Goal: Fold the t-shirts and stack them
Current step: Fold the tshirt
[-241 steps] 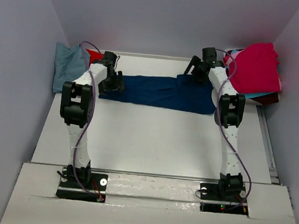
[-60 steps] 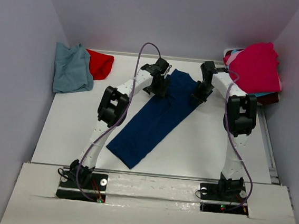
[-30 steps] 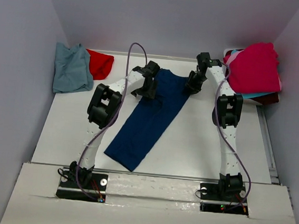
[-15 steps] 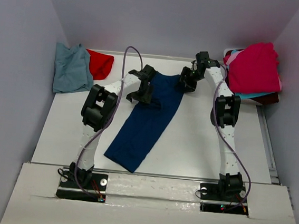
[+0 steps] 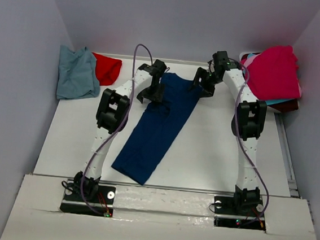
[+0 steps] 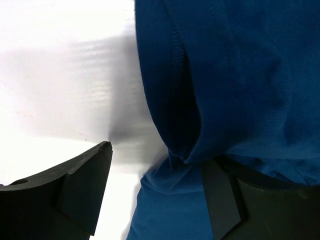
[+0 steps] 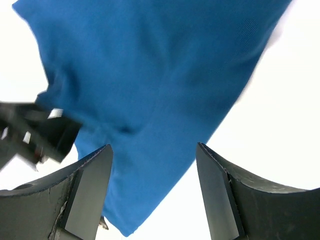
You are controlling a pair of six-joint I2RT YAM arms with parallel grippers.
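Note:
The navy t-shirt [image 5: 158, 126] lies folded into a long strip, running diagonally from the far middle of the table towards the near left. My left gripper [image 5: 150, 90] sits low at the strip's far left edge, jaws wide; in the left wrist view [image 6: 156, 155] a loose fold of navy cloth [image 6: 235, 75] lies between the fingers and against the right one. My right gripper [image 5: 202, 82] hovers open over the far right corner with nothing in it [image 7: 153, 146]; the navy cloth [image 7: 150, 75] spreads flat below it.
A blue-grey tee [image 5: 73, 75] and a red tee [image 5: 107, 68] lie at the far left. A pile topped by a magenta tee [image 5: 273, 71], with turquoise and maroon edges under it, sits at the far right. Walls close in on three sides.
My right gripper has opened and let go of the navy shirt's far right corner. The left gripper shifted sideways, and the strip's far end has settled flat.

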